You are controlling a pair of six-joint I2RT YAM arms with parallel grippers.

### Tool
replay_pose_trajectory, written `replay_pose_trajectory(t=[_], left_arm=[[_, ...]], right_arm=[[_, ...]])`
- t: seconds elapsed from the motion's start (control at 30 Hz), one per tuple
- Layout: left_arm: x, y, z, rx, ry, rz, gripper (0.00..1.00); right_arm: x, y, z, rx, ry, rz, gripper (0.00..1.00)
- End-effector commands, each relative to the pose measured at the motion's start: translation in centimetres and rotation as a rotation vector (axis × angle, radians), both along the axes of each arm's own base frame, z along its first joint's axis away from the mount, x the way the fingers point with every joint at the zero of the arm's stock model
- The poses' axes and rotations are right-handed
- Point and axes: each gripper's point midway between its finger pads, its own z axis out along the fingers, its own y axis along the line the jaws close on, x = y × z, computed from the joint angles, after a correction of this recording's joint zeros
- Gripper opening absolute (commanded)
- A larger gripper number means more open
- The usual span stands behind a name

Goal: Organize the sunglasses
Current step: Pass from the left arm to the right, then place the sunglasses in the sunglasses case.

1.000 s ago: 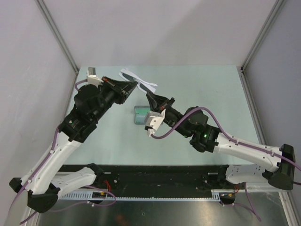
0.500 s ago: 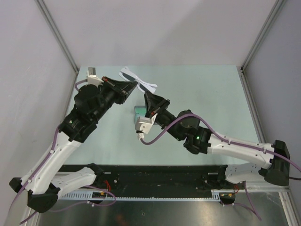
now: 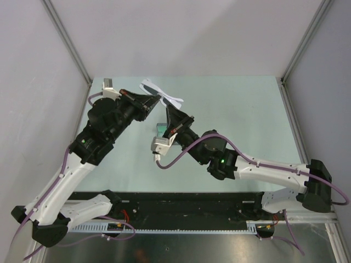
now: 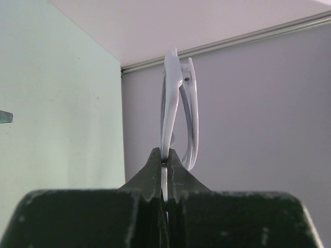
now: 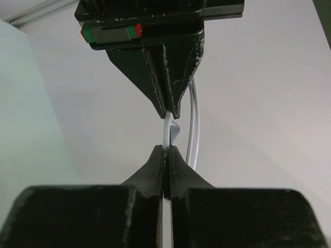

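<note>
Finishes at the grip
We note the sunglasses [image 4: 169,98] smooth white plastic, faintly glossy; left gripper [image 4: 164,155] and right gripper [image 5: 166,150] matt black, scuffed pale at the edges; table [image 3: 241,104] smooth, matt

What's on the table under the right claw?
A small grey-green squarish object lies on the pale green table there. Only its left edge shows; the right claw, shut on the thin white plastic sunglasses, covers the rest.

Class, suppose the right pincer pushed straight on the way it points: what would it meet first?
The left pincer, pointing back at it just ahead. The right pincer is shut on the sunglasses, which the left also grips; depth between them is unclear.
</note>
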Motion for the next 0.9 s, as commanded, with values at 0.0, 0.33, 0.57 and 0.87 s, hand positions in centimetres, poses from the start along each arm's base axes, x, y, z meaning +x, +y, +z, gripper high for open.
replay_pose_trajectory(t=[0.0, 0.33, 0.57, 0.87], left_arm=[[-1.1, -0.2, 2.7, -0.056, -0.060, -0.032, 0.06], [-1.9, 0.6, 1.5, 0.004, -0.092, -0.033, 0.78], [-3.6, 2.4, 2.9, 0.199, -0.298, -0.034, 0.93], [-3.6, 4.9, 6.2, 0.479, -0.559, -0.004, 0.99]], right_arm=[[-0.1, -1.1, 3.2, 0.117, -0.014, -0.013, 0.00], [1.0, -3.2, 4.1, 0.283, 0.155, 0.029, 0.00], [2.8, -6.0, 3.3, 0.429, 0.482, 0.129, 0.00], [2.2, -9.5, 3.9, 0.610, 0.914, 0.437, 0.00]])
